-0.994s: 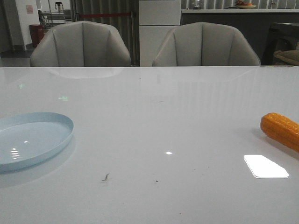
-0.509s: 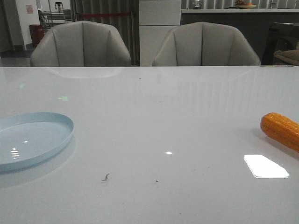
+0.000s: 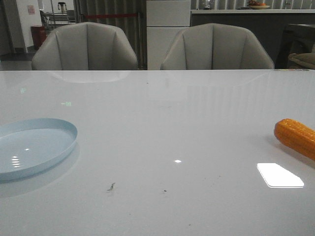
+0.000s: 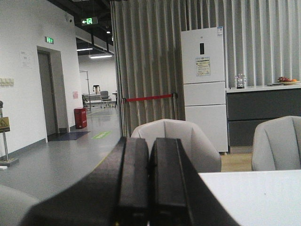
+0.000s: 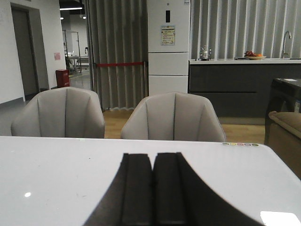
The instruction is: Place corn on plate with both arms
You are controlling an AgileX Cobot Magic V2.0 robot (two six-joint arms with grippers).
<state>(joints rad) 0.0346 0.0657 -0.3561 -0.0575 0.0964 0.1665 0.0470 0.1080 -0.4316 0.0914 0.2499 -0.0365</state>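
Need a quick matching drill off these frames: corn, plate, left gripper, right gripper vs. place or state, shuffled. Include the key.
Column 1:
1. corn
2. plate
3. left gripper
4. right gripper

Column 2:
A. pale blue, at the table's left edge in the front view
B. shut, over the white tabletop, facing two chairs
C. orange, at the table's right edge in the front view
D. shut, pointing off the table's corner toward a hallway

Pairs: 1-C, 2-A, 3-D, 4-B

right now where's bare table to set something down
The wide middle of the table, between the plate at the left edge and the corn at the right edge, is bare. Nowhere is crowded.
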